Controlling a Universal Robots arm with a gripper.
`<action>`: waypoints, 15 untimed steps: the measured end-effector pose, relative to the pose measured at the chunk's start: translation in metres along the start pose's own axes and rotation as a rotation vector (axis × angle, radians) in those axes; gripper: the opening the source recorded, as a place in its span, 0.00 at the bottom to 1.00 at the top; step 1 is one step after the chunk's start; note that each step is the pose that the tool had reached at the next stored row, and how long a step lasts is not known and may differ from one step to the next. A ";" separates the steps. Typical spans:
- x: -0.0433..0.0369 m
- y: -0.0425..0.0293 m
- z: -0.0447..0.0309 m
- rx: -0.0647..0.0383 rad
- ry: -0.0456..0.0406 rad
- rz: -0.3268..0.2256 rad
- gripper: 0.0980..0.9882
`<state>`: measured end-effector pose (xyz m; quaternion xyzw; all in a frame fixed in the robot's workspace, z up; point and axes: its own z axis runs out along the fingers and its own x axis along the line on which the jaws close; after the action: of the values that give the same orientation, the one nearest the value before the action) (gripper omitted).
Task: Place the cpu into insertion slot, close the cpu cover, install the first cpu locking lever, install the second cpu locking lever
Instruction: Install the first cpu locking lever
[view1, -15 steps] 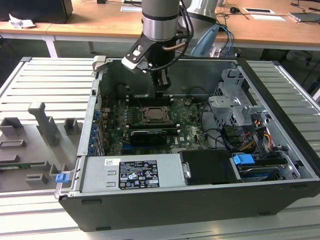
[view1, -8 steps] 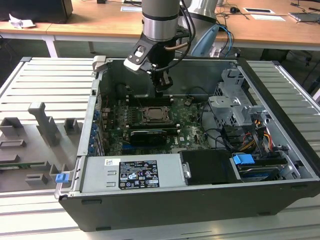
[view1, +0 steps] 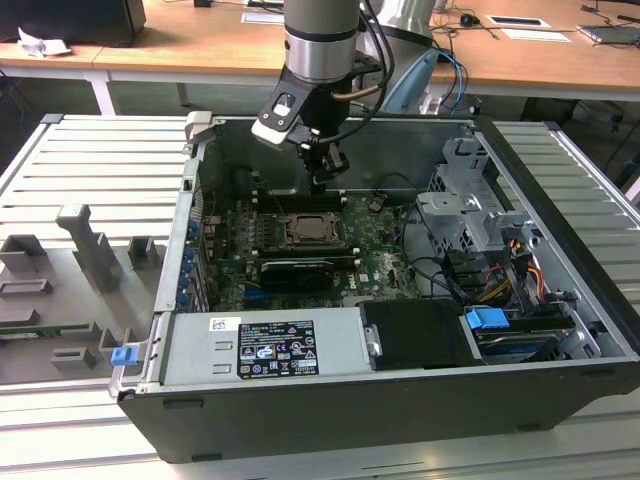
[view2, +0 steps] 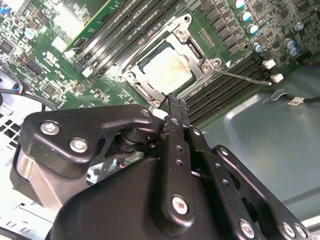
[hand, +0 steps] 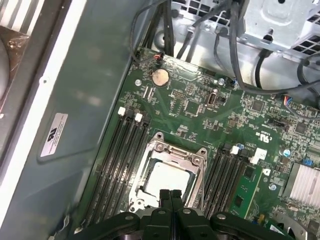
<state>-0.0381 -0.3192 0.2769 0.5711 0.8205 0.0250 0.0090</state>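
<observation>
While the black gripper (view1: 326, 180) hangs above the far edge of the metal-rimmed square insertion slot (view1: 313, 231), fingers pressed together on nothing, the pale silver-beige square cpu (hand: 167, 181) lies inside, framed by the lowered grey metal cpu cover (hand: 199, 165).

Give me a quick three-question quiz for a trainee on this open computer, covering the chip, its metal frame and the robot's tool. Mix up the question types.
1. True or false: the chip is already seated on the green board.
2. The metal frame around the chip is: A) lowered flat over it; B) standing upright; C) lying outside the case.
3. Fill in: the tool above the chip has its fingers ____ (open or shut).
Key: 1 true; 2 A; 3 shut.
</observation>
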 end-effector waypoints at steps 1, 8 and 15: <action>0.0000 0.0000 0.0000 0.000 0.0003 -0.006 0.01; 0.0000 0.0000 0.0000 0.001 0.0026 -0.051 0.01; 0.0000 0.0000 0.0000 0.002 0.0055 -0.108 0.01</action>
<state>-0.0381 -0.3192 0.2769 0.5258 0.8502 0.0254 0.0077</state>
